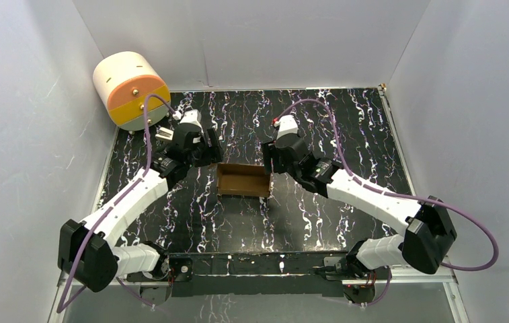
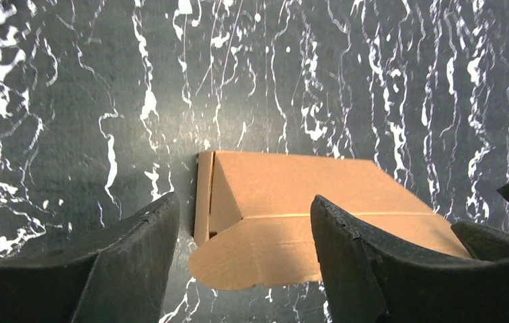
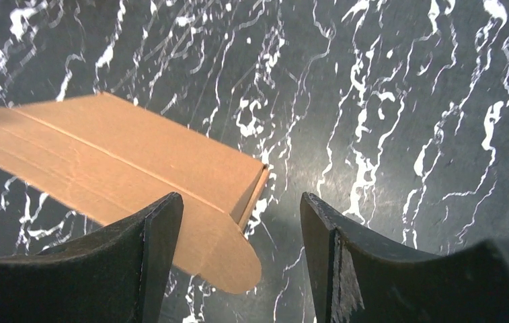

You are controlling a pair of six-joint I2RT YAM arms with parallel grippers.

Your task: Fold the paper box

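Observation:
The brown paper box (image 1: 243,180) lies in the middle of the black marbled table, partly folded with raised walls. My left gripper (image 1: 212,151) is open just above its far left corner. In the left wrist view the box (image 2: 292,195) shows between the open fingers (image 2: 137,262), with a rounded flap (image 2: 251,259) sticking out. My right gripper (image 1: 267,160) is open over the far right corner. In the right wrist view the box (image 3: 124,161) lies to the left, its rounded flap (image 3: 228,259) between the open fingers (image 3: 150,249). Neither gripper holds anything.
A cream, orange and yellow cylindrical drawer unit (image 1: 132,89) stands at the far left corner of the table. White walls close in the table on the left, back and right. Purple cables loop from both arms.

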